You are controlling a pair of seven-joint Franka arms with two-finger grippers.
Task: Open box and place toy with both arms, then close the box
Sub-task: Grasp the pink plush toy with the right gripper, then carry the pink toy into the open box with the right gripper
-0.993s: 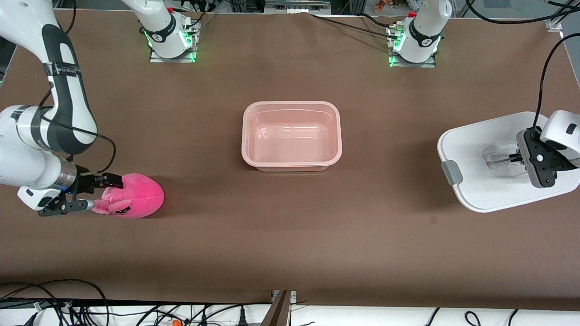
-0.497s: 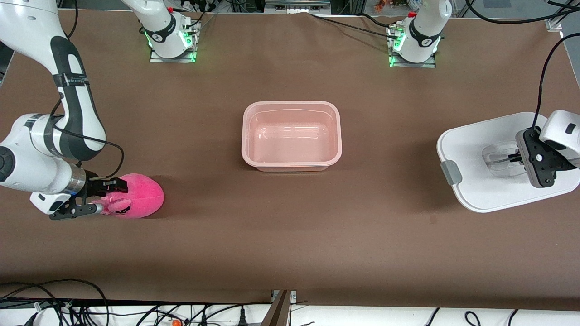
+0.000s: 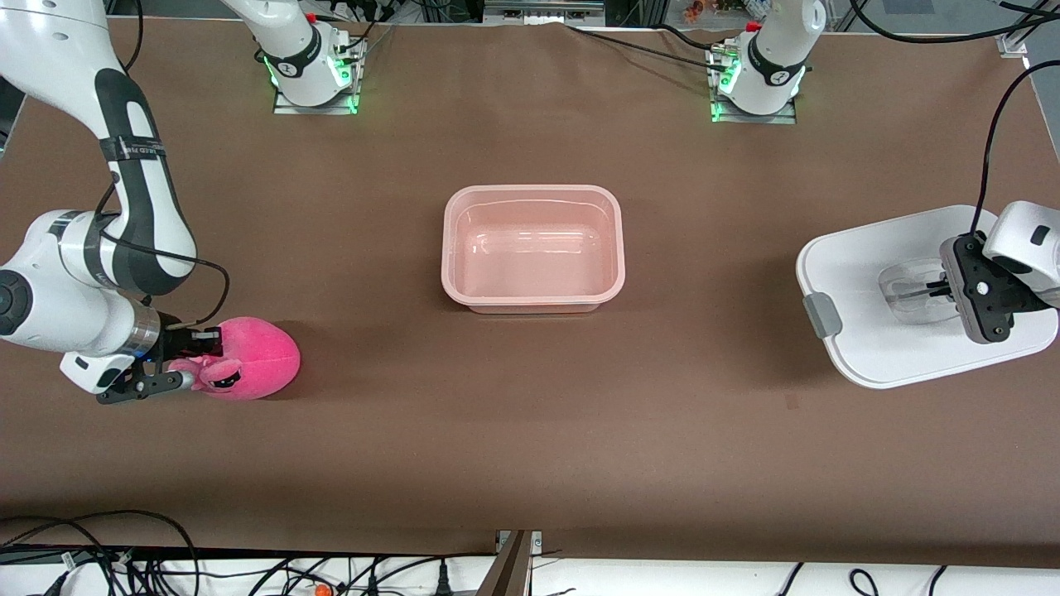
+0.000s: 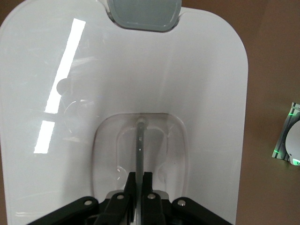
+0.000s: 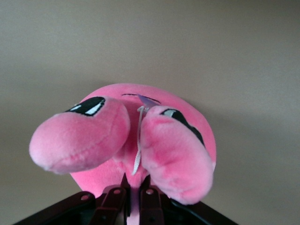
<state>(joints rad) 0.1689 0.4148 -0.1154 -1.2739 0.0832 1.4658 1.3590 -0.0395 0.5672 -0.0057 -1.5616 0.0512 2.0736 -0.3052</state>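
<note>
The pale pink box (image 3: 532, 248) stands open and empty at the table's middle. Its white lid (image 3: 878, 298) with a grey clip (image 3: 823, 315) is held in the air toward the left arm's end. My left gripper (image 3: 936, 289) is shut on the lid's clear handle bar (image 4: 139, 149). The bright pink toy (image 3: 248, 358) rests on the table toward the right arm's end, nearer the front camera than the box. My right gripper (image 3: 195, 359) is shut on the toy between its two ears (image 5: 136, 140); the fingers (image 5: 123, 187) pinch the plush.
The brown table (image 3: 530, 430) spreads between toy, box and lid. Both arm bases (image 3: 310, 70) stand along its edge farthest from the front camera. Cables lie past the edge nearest that camera.
My right gripper has closed on the toy, its jaws narrowing from a wide stance around it. The toy has stayed on the table. The left gripper and lid barely moved.
</note>
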